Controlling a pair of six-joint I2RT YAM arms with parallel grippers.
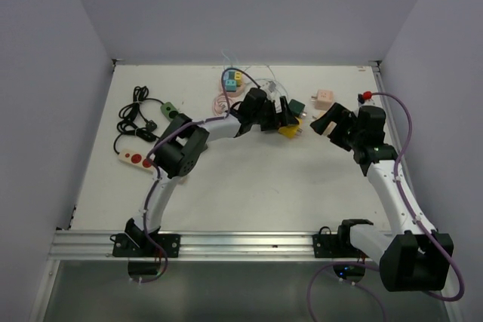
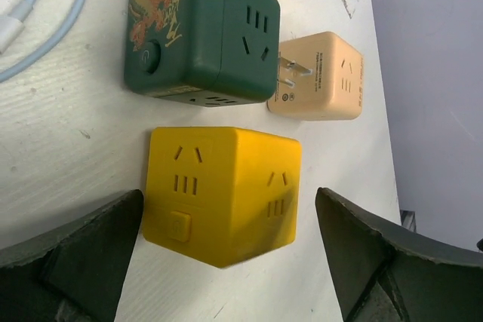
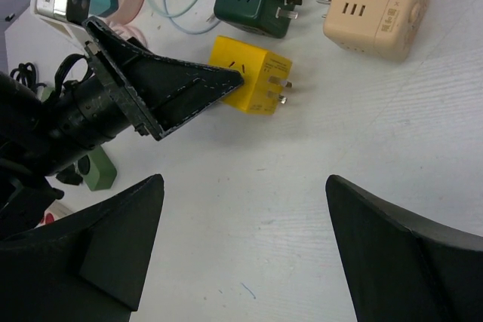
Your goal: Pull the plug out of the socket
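Note:
A yellow cube socket (image 2: 223, 194) lies on the white table between the spread fingers of my open left gripper (image 2: 230, 195), which touch nothing. Its bare metal prongs (image 3: 281, 90) stick out to the right and are in no socket. In the top view the cube (image 1: 289, 131) sits just right of the left gripper (image 1: 281, 118). A dark green cube socket (image 2: 200, 32) lies just behind it, with a beige cube (image 2: 321, 77) whose prongs point at the green one. My right gripper (image 3: 244, 179) is open and empty over bare table, right of the cubes (image 1: 330, 124).
A second beige cube (image 1: 324, 97) lies at the back right. Teal and yellow cubes (image 1: 232, 78) and a pink cable coil (image 1: 221, 101) lie at the back. A black cable (image 1: 136, 116), a small green adapter (image 1: 167, 109) and a white power strip (image 1: 134, 159) lie at the left.

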